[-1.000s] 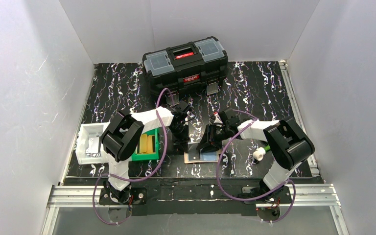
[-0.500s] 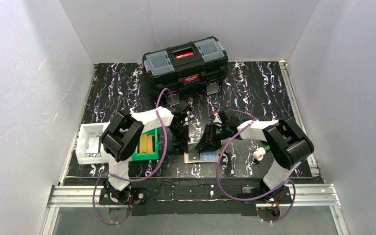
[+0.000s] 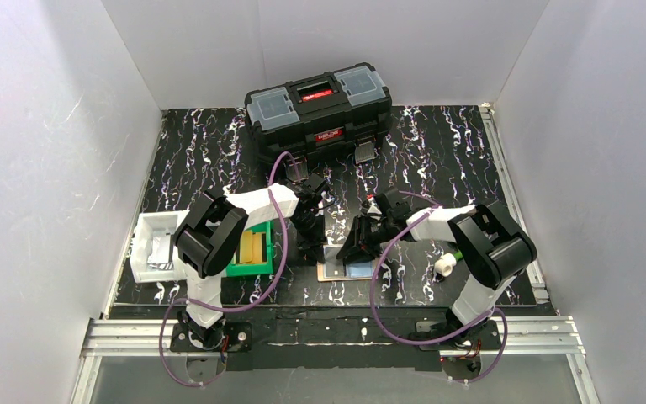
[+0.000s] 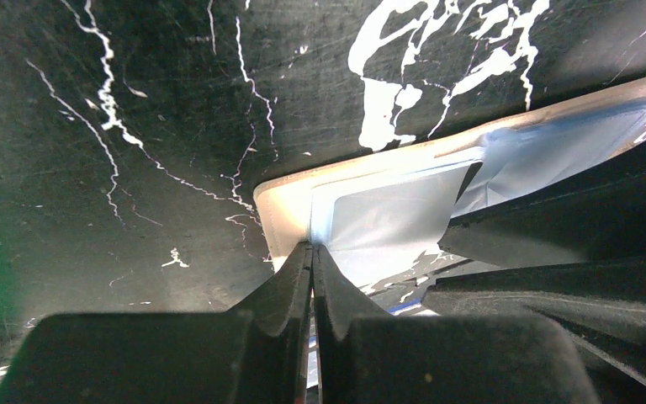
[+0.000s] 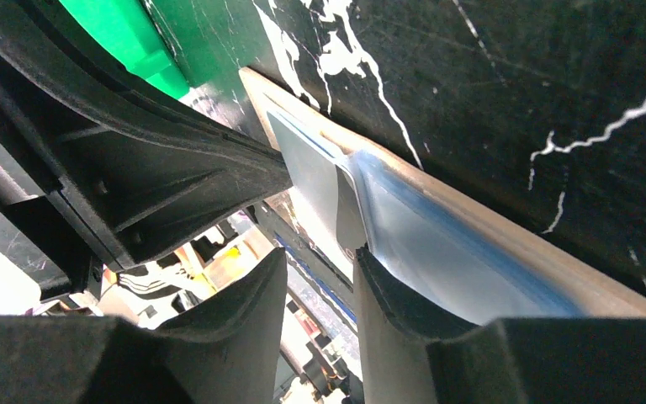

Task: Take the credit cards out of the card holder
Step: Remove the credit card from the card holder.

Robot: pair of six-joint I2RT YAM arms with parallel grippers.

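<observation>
The tan card holder [image 3: 330, 272] lies flat on the black mat between the two arms, with clear bluish plastic sleeves on it. In the left wrist view my left gripper [image 4: 312, 249] is shut. Its tips press down where the card holder's tan edge [image 4: 282, 210] meets a plastic sleeve [image 4: 387, 219]. My right gripper [image 5: 320, 261] stands open just above the holder, and one of its fingers [image 5: 387, 295] rests on a glossy plastic sleeve [image 5: 437, 244]. Nothing sits between its fingers. The tan rim [image 5: 555, 261] shows beyond. No orange-tan card shows.
A black toolbox [image 3: 320, 109] stands at the back. A green bin [image 3: 252, 250] with yellow slabs and a white tray [image 3: 153, 244] sit left of the holder. A small white cylinder [image 3: 446, 265] lies to the right, by the right arm.
My right gripper has crept slightly left over the card holder and narrowed a little. The left gripper stays shut in place.
</observation>
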